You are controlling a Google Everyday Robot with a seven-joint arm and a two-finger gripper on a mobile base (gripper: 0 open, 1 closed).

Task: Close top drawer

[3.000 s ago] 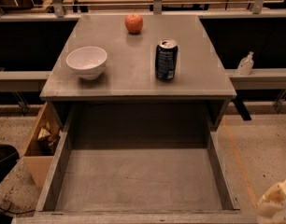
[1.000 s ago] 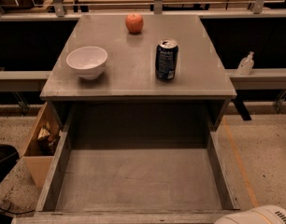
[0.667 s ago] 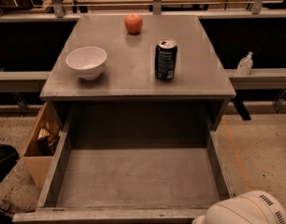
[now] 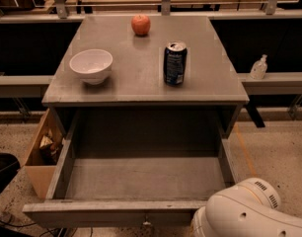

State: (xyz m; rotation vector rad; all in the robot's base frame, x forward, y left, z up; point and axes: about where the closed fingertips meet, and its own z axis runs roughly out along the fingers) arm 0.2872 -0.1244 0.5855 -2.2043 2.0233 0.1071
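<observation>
— Where is the top drawer [image 4: 141, 179]?

— It is pulled far out from under the grey cabinet [image 4: 136, 78], toward me. I can see all of its bare wooden floor and both side walls. Its front panel runs along the bottom of the view. The little metal knob [image 4: 147, 224] sits in the middle of that panel, right at the bottom edge.

— And your gripper?

— My gripper does not show in the view. All I can see is a big white round part of my arm [image 4: 249, 214] in the bottom right corner, just beside the right end of the drawer's front. The gripper is shut, but I cannot tell if it has hold of anything.

— What is on top of the cabinet?

— A white bowl [image 4: 91, 65] on the left, a dark drink can [image 4: 174, 63] standing up to the right of the middle, and a red apple [image 4: 140, 24] at the back. They are well apart from each other.

— Anything else?

— A brown cardboard box [image 4: 40, 167] stands on the floor just left of the drawer. A small bottle [image 4: 259, 67] stands on a ledge to the right.
</observation>
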